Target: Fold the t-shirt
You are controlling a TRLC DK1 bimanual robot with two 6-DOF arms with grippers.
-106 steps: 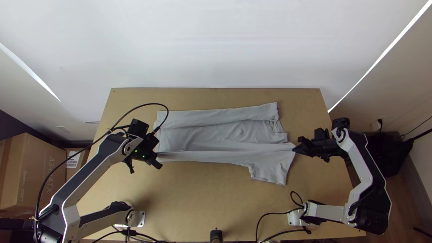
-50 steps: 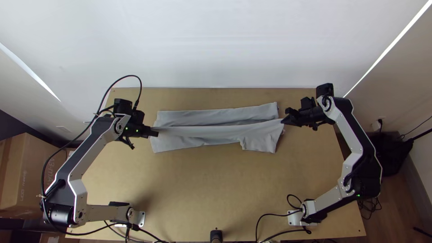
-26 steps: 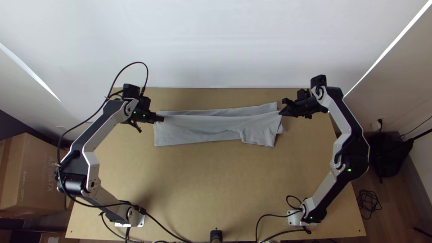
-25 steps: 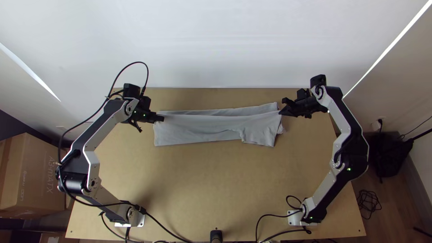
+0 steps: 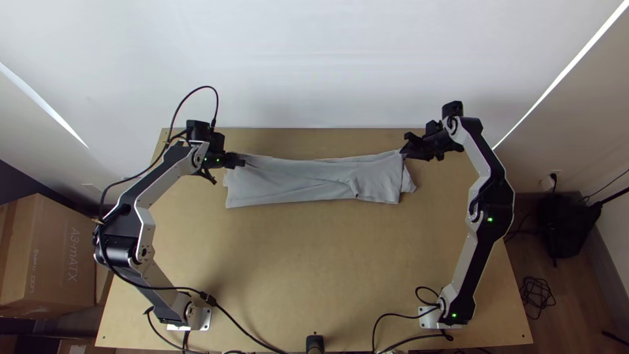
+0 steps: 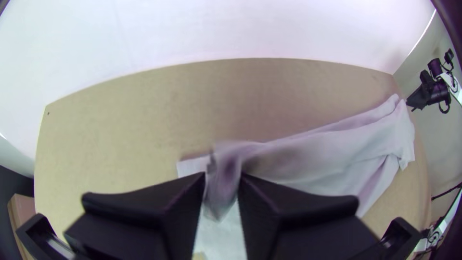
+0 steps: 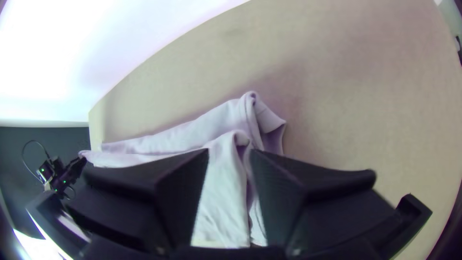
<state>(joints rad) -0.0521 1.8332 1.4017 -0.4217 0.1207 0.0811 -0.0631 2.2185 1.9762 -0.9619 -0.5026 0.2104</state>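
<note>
The grey t-shirt (image 5: 295, 180) lies as a long narrow strip across the table's far half, its near side turned over toward the far edge. At its left end my left gripper (image 5: 242, 160) stands open; between the fingers of the left gripper (image 6: 222, 175) a blurred, raised bunch of cloth (image 6: 224, 188) shows. My right gripper (image 5: 403, 145) is open at the strip's far right corner. Beneath and between the fingertips of the right gripper (image 7: 229, 150), a rounded fold of the shirt (image 7: 236, 137) shows beside another folded layer.
The wooden table (image 5: 314, 262) has bare wood between the arms and in front of the shirt. A pale wall (image 5: 314, 65) rises behind the far edge. Cables (image 5: 252, 328) run along the near edge, and a cardboard box (image 5: 49, 252) stands off the left side.
Both grippers have moved well toward the far edge with the shirt's turned-over side, then opened. That side now nearly covers the back layer. The left gripper has also shifted slightly right.
</note>
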